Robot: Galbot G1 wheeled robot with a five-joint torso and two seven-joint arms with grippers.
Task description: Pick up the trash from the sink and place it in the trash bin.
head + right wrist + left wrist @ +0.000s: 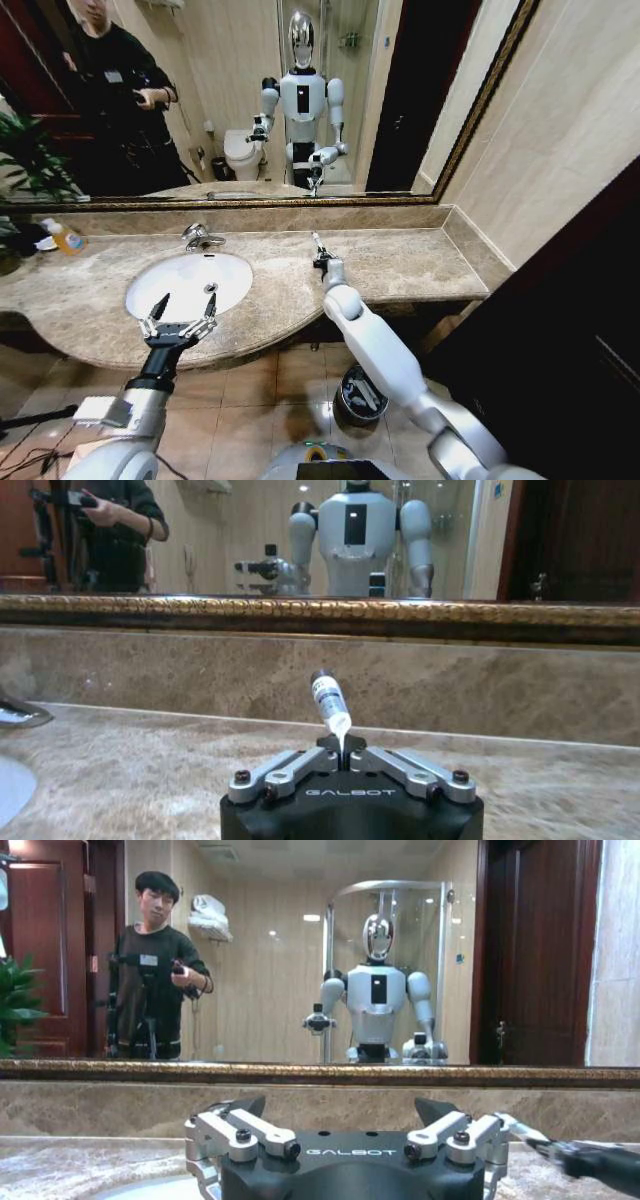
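Note:
My right gripper [320, 258] is shut on a piece of trash, a small white tube [330, 697] with a dark cap. It holds the tube a little above the marble vanity top [400, 262], to the right of the sink [190, 283]. The tube sticks up out of the shut fingers [343, 754]. My left gripper [180, 310] hangs open over the sink's front rim with nothing between its fingers [250, 1108]. The trash bin [360, 395], black with a shiny rim, stands on the floor under the counter, below my right arm. Pale pieces lie inside it.
A chrome tap [200, 237] stands behind the basin. An orange-labelled bottle [68, 238] and a plant [25, 160] sit at the counter's far left. A wide mirror [300, 100] backs the counter, and a wall closes the right side. The floor is tiled.

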